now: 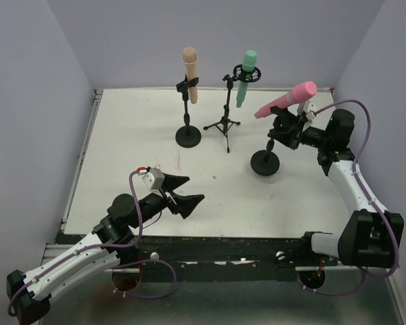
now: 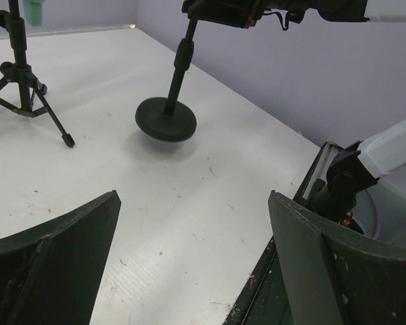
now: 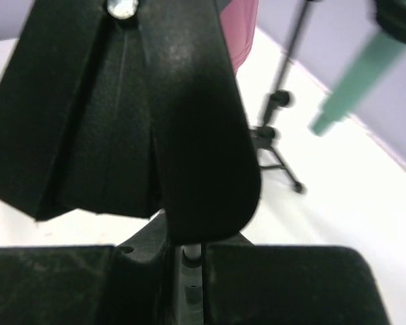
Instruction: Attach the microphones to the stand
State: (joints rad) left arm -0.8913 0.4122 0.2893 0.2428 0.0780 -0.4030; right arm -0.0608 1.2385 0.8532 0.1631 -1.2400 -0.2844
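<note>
- The right hand (image 1: pixel 289 130) looks pinched shut on the black clip (image 3: pixel 122 101) under the tilted pink microphone (image 1: pixel 286 99).
- The left hand (image 1: pixel 195 188) gapes wide and empty, well above the desk (image 1: pixel 122 135).
- Risk, as I judge it: a tug on that clip tips its round-base stand (image 1: pixel 265 162), and the pink microphone slides out.
- Count: three microphones, with the beige microphone (image 1: pixel 190 64) and green microphone (image 1: pixel 247 74) already mounted; three stands; two hands.

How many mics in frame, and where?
3. Beige-peach microphone on the left round-base stand; mint green microphone on the middle tripod; pink microphone tilted on the right round-base stand, by the right gripper. None seems hidden.
</note>
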